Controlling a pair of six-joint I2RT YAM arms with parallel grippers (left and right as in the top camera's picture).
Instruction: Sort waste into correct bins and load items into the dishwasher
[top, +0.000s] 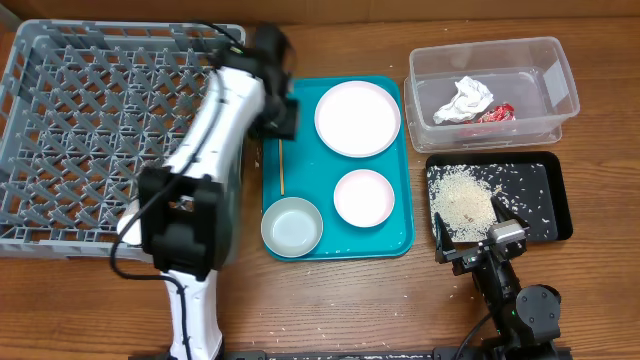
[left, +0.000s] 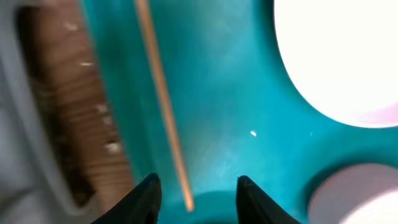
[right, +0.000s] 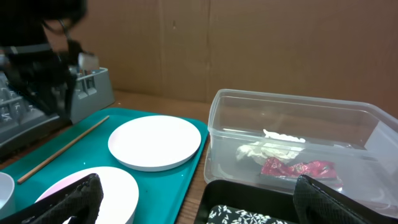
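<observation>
rice grains (top: 462, 200) are heaped in the left part of the shallow black tray (top: 556, 205), and thinner scatterings are spread over the rest of its floor. just behind that tray the clear plastic tub (top: 563, 70) is set. inside it the crumpled white napkin (top: 466, 100) is seen touching the shiny red wrapper (top: 497, 114), which lies to its right.

the right gripper (top: 478, 232) is held well above the near edge of the black tray. its fingers are spread wide, and nothing is gripped between them.

the teal tray (top: 404, 235) is placed between the grey dish rack (top: 60, 130) and the two bins. on it the round pale plate (top: 357, 118) is set at the far side, the small pale bowl (top: 363, 197) nearer, and the grey-blue bowl (top: 292, 226) at the near left corner. a single wooden chopstick (top: 283, 168) is laid along the tray's left edge. a few stray grains are dotted on the teal surface and on the table (top: 330, 320).

the left gripper (left: 194, 186) is held over the left side of the teal tray, beside the rack wall. its fingers are parted, and in the blurred wrist view one end of the chopstick is framed between them. whether it is touched cannot be told.
</observation>
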